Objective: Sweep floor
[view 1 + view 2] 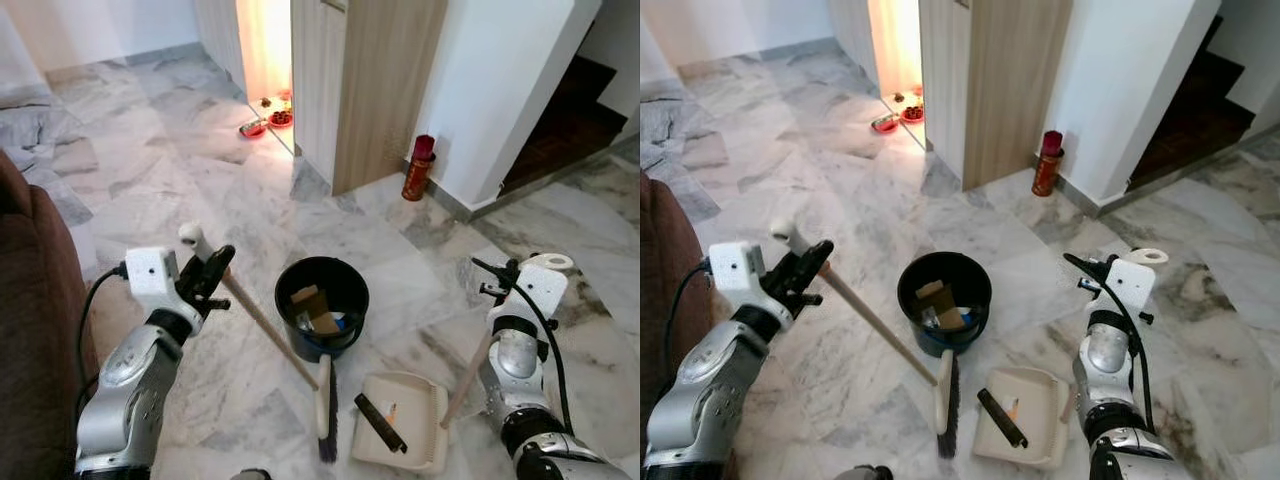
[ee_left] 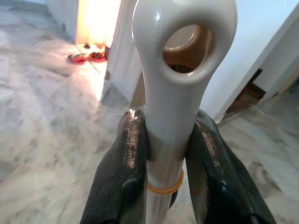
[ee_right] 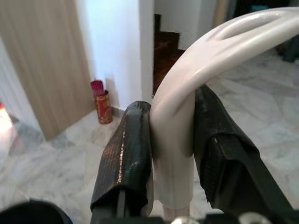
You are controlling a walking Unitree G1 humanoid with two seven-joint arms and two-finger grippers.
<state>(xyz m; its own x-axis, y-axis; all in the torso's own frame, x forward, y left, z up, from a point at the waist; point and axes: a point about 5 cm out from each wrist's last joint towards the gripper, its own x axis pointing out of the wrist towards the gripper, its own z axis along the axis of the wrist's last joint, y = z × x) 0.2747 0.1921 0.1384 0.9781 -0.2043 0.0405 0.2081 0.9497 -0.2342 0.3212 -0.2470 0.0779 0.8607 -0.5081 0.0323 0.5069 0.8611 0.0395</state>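
My left gripper (image 1: 214,268) is shut on the broom (image 1: 268,325) just below its cream cap (image 2: 182,56), with black fingers (image 2: 124,172) on both sides of the handle. The wooden handle slants down to the brush head (image 1: 326,408) on the marble floor. My right gripper (image 1: 497,279) is shut on the cream top of the dustpan handle (image 3: 174,140). The cream dustpan (image 1: 425,410) rests on the floor by the brush and holds a black strip (image 1: 380,423) and a small orange scrap. A black bucket (image 1: 322,272) with cardboard scraps stands just beyond them.
A brown sofa (image 1: 30,340) stands close at my left. Ahead are a wooden panel (image 1: 385,80), a white wall corner with a red canister (image 1: 418,168), and red bowls (image 1: 266,123) in a lit doorway. Dark stairs (image 1: 570,125) are at the far right.
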